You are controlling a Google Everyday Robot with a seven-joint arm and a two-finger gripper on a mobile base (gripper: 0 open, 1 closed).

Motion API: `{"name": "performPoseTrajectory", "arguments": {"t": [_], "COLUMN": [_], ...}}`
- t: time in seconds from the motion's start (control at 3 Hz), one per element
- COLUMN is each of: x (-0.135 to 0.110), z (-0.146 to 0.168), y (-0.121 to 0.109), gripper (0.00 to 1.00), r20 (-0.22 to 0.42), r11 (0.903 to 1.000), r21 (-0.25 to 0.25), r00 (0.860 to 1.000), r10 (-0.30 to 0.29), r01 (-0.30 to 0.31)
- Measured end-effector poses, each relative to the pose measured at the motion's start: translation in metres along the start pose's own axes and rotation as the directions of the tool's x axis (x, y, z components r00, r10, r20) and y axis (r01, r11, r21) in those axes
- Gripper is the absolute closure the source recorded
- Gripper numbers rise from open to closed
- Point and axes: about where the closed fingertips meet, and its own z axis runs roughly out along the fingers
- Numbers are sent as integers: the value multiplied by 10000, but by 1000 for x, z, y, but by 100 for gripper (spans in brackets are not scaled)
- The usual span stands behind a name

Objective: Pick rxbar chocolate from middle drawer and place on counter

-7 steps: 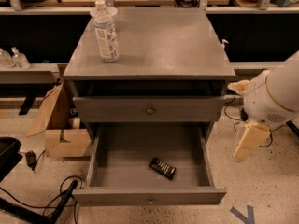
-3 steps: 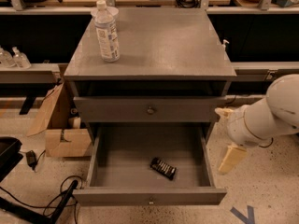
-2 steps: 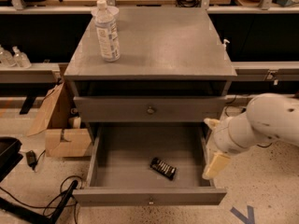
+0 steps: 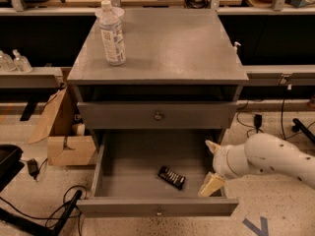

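Hand hovers at the right wall of the open drawer, over its front right corner, on the end of a white arm that reaches in from the drawer's right. Its two cream fingers stand apart, one toward the back of the drawer and one toward the front, so the hand is open and holds nothing.

The snack bar lies flat on the drawer floor, right of the middle and near the front panel, set at a slant. It is just to the left of the hand and not touching it.

The step in hand looks like the reach: the drawer is already pulled out and the bar has not been grasped. The next move calls for shifting the hand left, away from the drawer's right wall, until it is over the bar. The wrist should then turn so the fingers straddle the bar's narrow width, and the hand should lower nearly to the floor of the drawer before closing.

After that comes a lift clear of the closed drawer front above, up to the table over the drawer, where a bottle stands at the front left.
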Motion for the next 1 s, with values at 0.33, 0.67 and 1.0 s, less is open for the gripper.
{"name": "performPoseTrajectory", "arguments": {"t": [0.33, 0.67, 1.0], "x": [13, 11, -4], "z": [42, 46, 92], "y": [6, 5, -2], "gripper": [0, 0, 0], "r20": [583, 587, 640], "r11": [9987, 9986, 9974], "r21": [370, 352, 86], "r00": [9977, 9976, 9954], "r10": [337, 362, 714], "r01": [-359, -383, -721]}}
